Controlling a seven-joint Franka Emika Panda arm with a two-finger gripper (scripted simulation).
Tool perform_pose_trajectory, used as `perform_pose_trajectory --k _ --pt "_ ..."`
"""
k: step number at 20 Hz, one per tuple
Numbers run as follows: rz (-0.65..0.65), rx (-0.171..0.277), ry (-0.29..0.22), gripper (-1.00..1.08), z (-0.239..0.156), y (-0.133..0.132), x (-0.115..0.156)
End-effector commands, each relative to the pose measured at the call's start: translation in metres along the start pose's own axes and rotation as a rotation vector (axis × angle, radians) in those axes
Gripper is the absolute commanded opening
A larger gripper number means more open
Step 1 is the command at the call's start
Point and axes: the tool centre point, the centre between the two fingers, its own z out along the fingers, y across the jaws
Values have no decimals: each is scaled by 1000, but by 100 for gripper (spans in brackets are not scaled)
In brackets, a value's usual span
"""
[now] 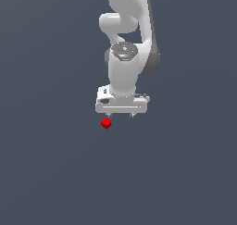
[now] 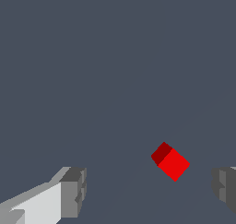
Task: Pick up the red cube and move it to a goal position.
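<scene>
Your gripper point(image 2: 147, 191) is spread wide; the cube point(image 2: 171, 162) sits off-centre and skewed, so centre and rotate before descending.

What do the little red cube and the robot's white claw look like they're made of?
These are simulator renders, so material is a guess. The red cube looks like matte plastic or painted wood: flat, even colour, no shine or grain. The gripper looks like smooth white plastic or painted metal with soft shading; its fingertips look like dull grey rubber or metal. The gripper is open, and the cube sits loose below the fingertips.
</scene>
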Motion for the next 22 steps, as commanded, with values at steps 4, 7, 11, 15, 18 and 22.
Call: perform_pose_trajectory --k 4,7,11,15,18,22 --pt "9 0 0 100 2 1 0" --pt "34 0 -1 100 7 4 -1" --pt "96 0 -4 100 20 12 -3" --pt "191 1 -7 100 39 24 -8" --pt "285 1 -10 100 59 35 -14" --pt "431 2 -16 100 89 51 -24"
